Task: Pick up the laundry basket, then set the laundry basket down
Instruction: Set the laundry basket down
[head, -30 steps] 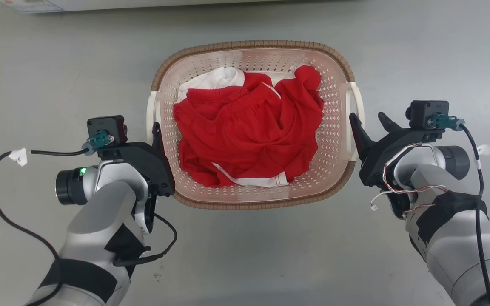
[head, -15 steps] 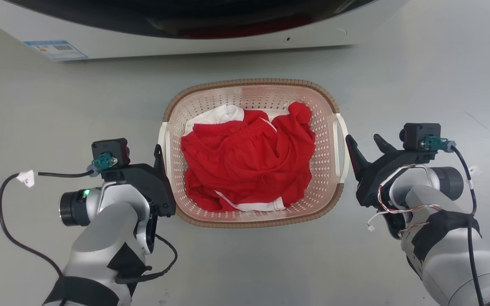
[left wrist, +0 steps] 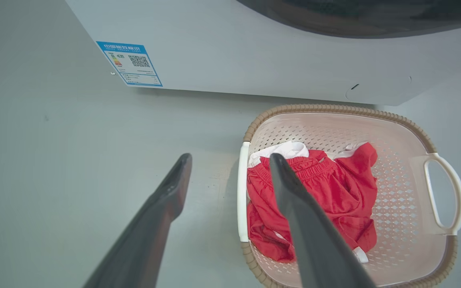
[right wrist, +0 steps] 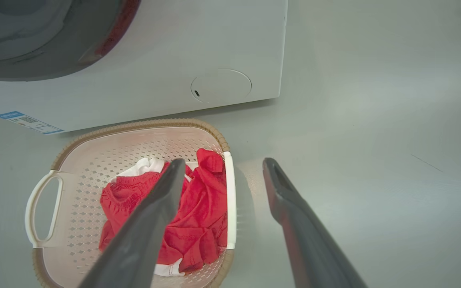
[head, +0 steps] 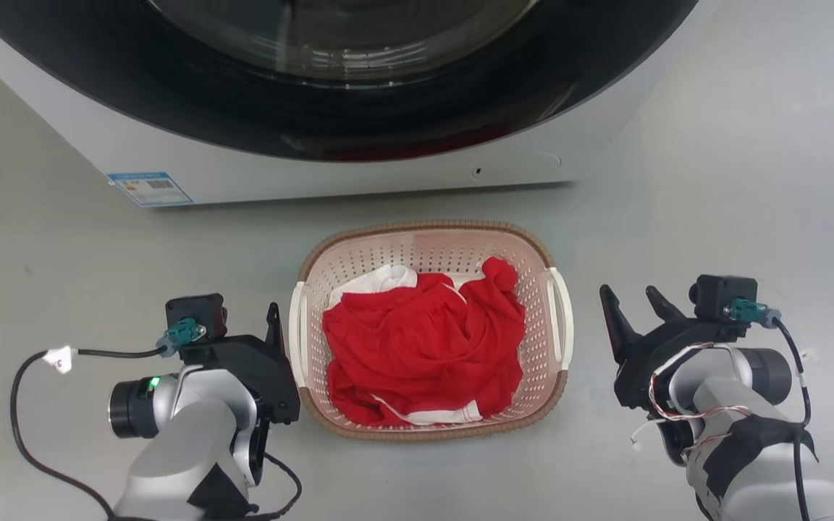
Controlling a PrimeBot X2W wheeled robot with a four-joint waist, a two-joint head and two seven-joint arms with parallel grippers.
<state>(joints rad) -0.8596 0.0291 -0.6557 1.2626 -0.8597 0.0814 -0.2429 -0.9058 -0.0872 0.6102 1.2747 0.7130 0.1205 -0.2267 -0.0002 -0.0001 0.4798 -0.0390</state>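
Laundry basket [head: 424,226] is noted standing flat on the floor [head: 750,181], just in front of the washing machine [head: 316,174]. A red garment [head: 424,347] and a white one [head: 373,278] are heaped inside the basket.

Left end effector [head: 272,318] is held just beside the basket's left handle [head: 295,333], fingers apart — nothing gripped. Right end effector [head: 628,293] is held near the basket's right handle [head: 562,318] but clear of it, fingers likewise spread and empty. In each wrist view the near handle bar is seen lying between the lines of the two fingers; the height above it cannot be judged.

Judgement: the basket is at rest and unheld, so it cannot be read from this alone whether the lift is pending or the set-down is finished.

- If the grasp is intended, both handles are best closed on together, one finger through each loop, at the loop's middle.
- The lift should be made level — an uneven rise is likely to tip the light plastic shell or spill the cloth.
- Fingers should be kept off the garments, which could be snagged.
- If release is complete, both arms are best drawn straight outward from the basket, so it is not nudged toward the machine.
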